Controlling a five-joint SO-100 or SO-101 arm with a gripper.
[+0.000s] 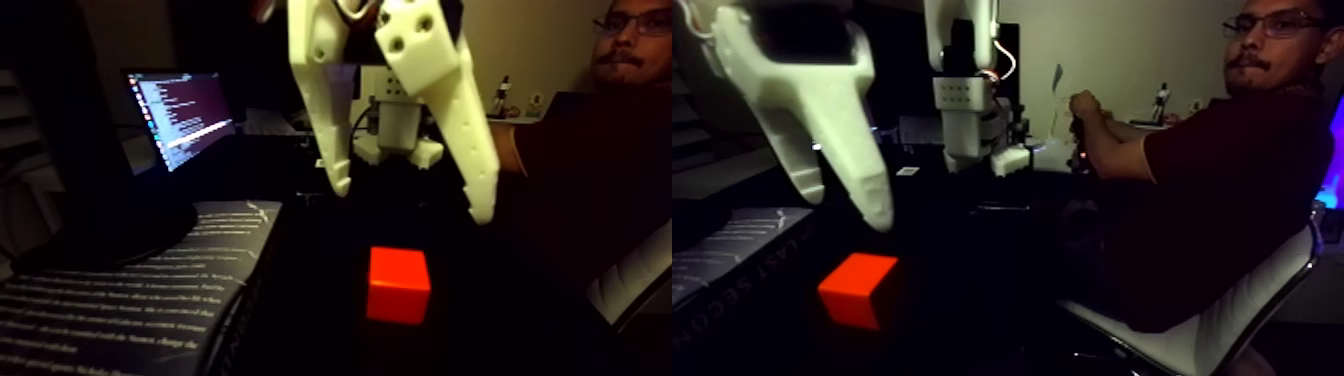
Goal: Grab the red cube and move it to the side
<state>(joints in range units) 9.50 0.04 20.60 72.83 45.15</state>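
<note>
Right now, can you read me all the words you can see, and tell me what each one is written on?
"LAST SECON": white letters along the edge of the dark book, cut off at the end.
Rows of white print on the book cover: too blurred to read.
Lines of text on the laptop screen: too small to read.
The red cube and the white gripper: no writing.

White gripper [412, 195] hangs spread above the red cube [398, 285], seemingly apart.

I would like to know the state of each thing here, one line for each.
gripper: open, hanging above the cube, not touching it.
red cube: resting on the dark table, not held.
laptop: open, screen lit with text.
book: closed, lying flat.
</note>
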